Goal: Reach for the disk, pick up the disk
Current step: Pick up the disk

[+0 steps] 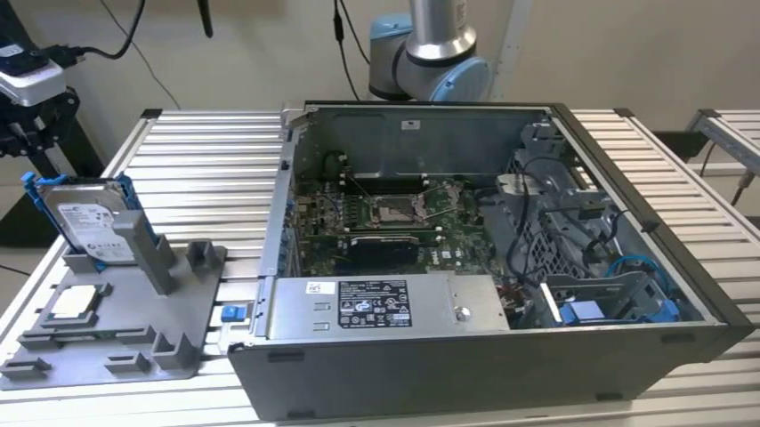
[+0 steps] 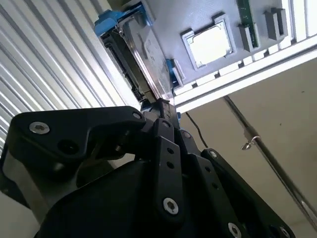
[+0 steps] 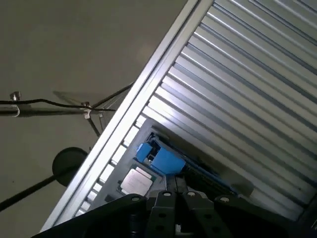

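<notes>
Ribbed metal tabletop (image 1: 202, 142), open computer case (image 1: 475, 356) at centre. In the exterior view the disk (image 1: 89, 222) stands upright in a grey fixture (image 1: 155, 329) at nine o'clock from the case. My pincer (image 2: 158, 106) is drawn narrow, empty and clear of it. Step as I judge it: reaching. A grasp calls for widening to straddle the blue rails.

The exterior view is evenly and brightly lit, and soft shadow is held inside the computer case (image 1: 392, 222). In both wrist views glare is thrown off the slatted table (image 3: 247, 64). In the second wrist view the chip (image 2: 210, 43) is washed out, and a pale sheen is seen on the disk (image 2: 148, 54).
</notes>
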